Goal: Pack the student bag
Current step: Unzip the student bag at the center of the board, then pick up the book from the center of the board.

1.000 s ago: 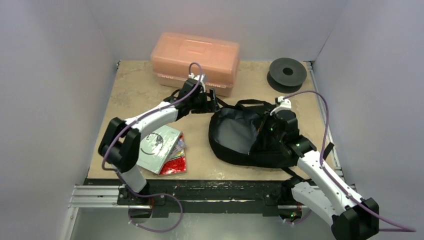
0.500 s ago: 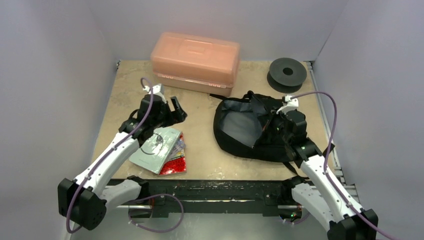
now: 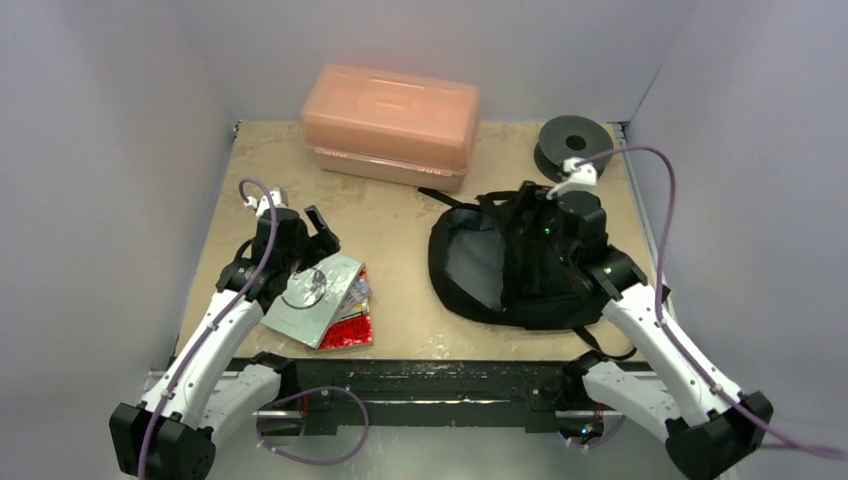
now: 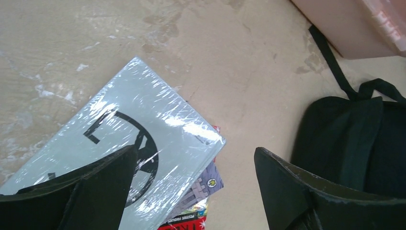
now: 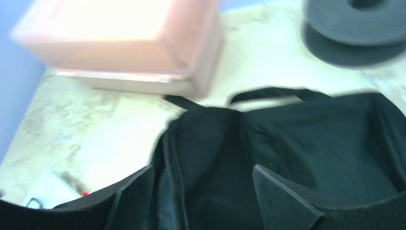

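The student bag (image 3: pixel 500 270) is a soft black backpack lying right of centre, its zip opening facing left and a strap (image 4: pixel 330 57) trailing toward the box. My right gripper (image 3: pixel 545 232) hovers over the bag's upper part, open. In the right wrist view its jaws (image 5: pixel 203 167) stand wide apart above the zip (image 5: pixel 178 191) with nothing between them. My left gripper (image 3: pixel 325 232) is open above the far corner of a shrink-wrapped grey book (image 3: pixel 312 295). That book (image 4: pixel 119 139) lies partly under the left finger, and a red book (image 4: pixel 191 221) lies beneath it.
A translucent orange-pink box (image 3: pixel 390 120) stands at the back, close to the bag's strap. A black spool (image 3: pixel 573 145) sits at the back right corner. Pale walls close in both sides and the back. The stack of books lies near the front left edge.
My left arm swung back from beside the box to above the books and opened wider. My right gripper opened and let go of the bag fabric, which settled flatter.
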Action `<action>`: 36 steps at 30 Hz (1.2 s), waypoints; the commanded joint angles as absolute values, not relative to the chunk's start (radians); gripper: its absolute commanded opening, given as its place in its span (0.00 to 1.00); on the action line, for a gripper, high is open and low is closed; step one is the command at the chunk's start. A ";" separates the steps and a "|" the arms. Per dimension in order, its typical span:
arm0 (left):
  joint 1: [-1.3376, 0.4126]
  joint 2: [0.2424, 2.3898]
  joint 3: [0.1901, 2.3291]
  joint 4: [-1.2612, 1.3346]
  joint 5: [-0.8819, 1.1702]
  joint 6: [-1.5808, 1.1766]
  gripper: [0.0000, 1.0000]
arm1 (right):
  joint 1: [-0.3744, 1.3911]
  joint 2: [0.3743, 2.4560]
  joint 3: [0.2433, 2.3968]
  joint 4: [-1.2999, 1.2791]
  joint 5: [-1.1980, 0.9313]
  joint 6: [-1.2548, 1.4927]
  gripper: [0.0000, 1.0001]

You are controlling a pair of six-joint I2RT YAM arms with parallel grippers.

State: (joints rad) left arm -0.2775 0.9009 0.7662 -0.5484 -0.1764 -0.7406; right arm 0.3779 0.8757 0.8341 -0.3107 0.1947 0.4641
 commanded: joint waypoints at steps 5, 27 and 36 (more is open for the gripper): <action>-0.255 0.803 0.753 -0.671 -0.321 -0.791 0.93 | 0.721 1.289 1.172 -0.170 0.114 0.437 0.88; 0.069 1.137 0.941 -0.691 -0.178 -0.755 1.00 | 0.857 2.008 1.196 0.461 -0.448 1.061 0.71; 0.199 1.330 0.988 -0.626 -0.153 -0.719 1.00 | 0.852 2.065 1.201 0.464 -0.456 1.076 0.66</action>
State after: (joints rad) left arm 0.1852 1.2861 0.9398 -0.6594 -0.1589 -0.7639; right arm 0.8570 2.0605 1.1633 0.4194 -0.4450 1.0531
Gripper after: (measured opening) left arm 0.998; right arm 0.662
